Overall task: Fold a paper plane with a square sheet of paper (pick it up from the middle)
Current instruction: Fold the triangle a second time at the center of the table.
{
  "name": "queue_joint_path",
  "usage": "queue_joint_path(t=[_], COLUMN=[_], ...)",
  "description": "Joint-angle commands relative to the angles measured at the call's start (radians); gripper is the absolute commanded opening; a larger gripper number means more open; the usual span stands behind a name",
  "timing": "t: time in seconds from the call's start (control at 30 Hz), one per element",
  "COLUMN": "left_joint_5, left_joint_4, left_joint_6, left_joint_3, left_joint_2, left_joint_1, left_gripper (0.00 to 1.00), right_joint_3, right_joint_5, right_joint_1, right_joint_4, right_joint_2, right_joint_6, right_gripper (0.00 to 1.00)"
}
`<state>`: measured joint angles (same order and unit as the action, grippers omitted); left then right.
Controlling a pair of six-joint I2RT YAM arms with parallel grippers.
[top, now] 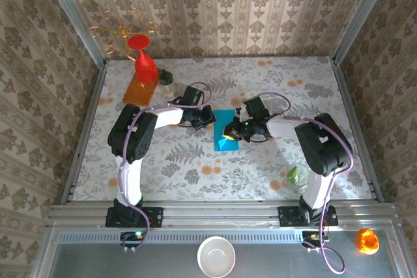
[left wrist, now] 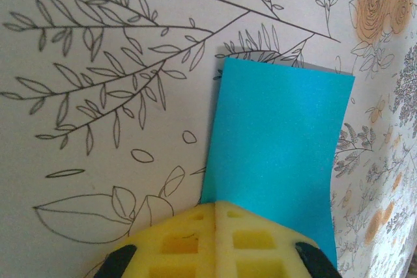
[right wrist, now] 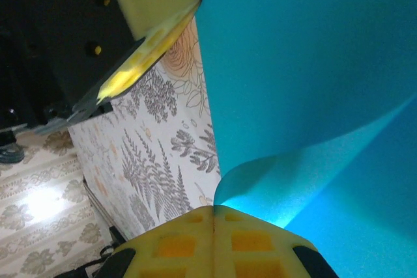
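L tool (left wrist: 215,216): yellow pads pressed tog., no gap, tips on near edge of the square sheet of paper (left wrist: 280,135); can't tell if pinching or just pressing. R tool (right wrist: 214,216): pads closed tog. on a curled-up flap of the sheet. Sheet sits mid-bench (top: 260,83) betw. both tools, part lifted, rest flat. Far-left corner: red vase (top: 144,63) on orange board (top: 140,89).
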<state>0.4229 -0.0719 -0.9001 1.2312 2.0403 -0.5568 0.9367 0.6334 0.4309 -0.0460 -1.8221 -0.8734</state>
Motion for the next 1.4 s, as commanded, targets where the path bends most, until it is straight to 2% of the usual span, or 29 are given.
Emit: queue_joint_path(t=[0.0, 0.27, 1.37], left_joint_5=[-0.016, -0.007, -0.006], left_joint_4=[-0.074, -0.066, -0.072], left_joint_6=[0.023, 0.019, 0.017], left_joint_3=[-0.026, -0.032, -0.04], left_joint_2=[0.035, 0.037, 0.032], left_joint_1=[-0.011, -0.017, -0.018], left_gripper=[0.05, 0.05, 0.05], right_joint_3=[0.022, 0.023, 0.059], right_joint_5=[-0.052, -0.103, -0.051], right_joint_1=[0.006, 0.006, 0.006], right_joint_4=[-0.024, -0.057, -0.082], right_joint_2=[-0.026, -0.051, -0.125], right_joint_6=[-0.027, -0.042, 0.01], right_gripper=[0.0, 0.0, 0.0])
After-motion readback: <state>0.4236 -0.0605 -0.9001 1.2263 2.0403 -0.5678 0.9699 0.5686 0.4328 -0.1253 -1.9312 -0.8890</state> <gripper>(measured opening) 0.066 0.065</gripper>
